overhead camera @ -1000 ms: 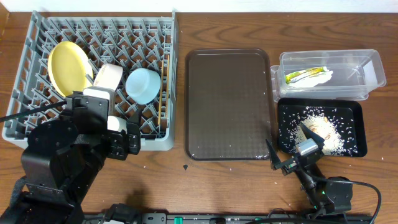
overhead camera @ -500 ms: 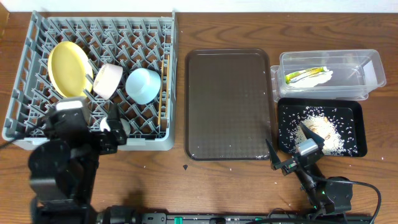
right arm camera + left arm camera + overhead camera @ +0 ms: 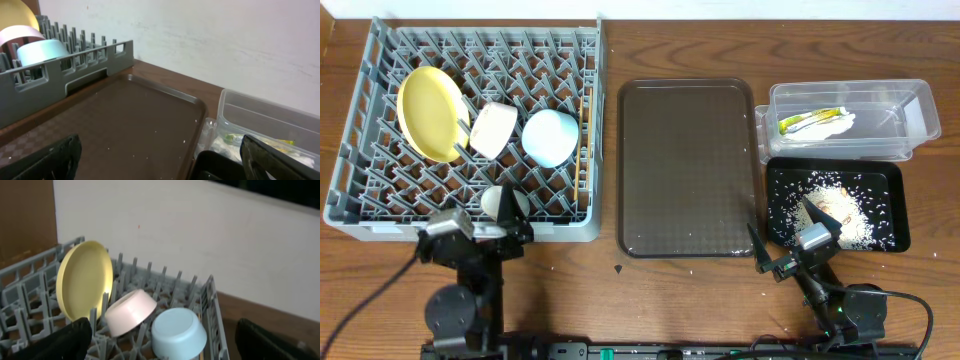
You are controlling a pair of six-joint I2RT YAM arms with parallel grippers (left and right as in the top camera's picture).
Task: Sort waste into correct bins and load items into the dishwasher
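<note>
The grey dish rack (image 3: pixel 485 32) takes the left of my table. The brown serving tray (image 3: pixel 688 165) lies in the middle, carrying only stray grains. To the right, the clear tub (image 3: pixel 910 110) sits behind the black tray (image 3: pixel 890 190), which keeps dry rubbish apart from food. The rack's pegs prop the yellow plate (image 3: pixel 430 110) on edge, with the pink bowl (image 3: pixel 493 128) and light blue bowl (image 3: pixel 550 137) tipped over beside it. My left gripper (image 3: pixel 162 347) hangs off the rack's near wall, fingers spread and empty. My right gripper (image 3: pixel 165 165), likewise spread and empty, sits near the black tray. The chopsticks (image 3: pixel 585 140) lie along the rack's right wall. The wrapper (image 3: pixel 810 121) and napkin (image 3: pixel 842 124) are in the tub and the rice (image 3: pixel 845 200) is in the black tray, so I judge the sorting done.
</note>
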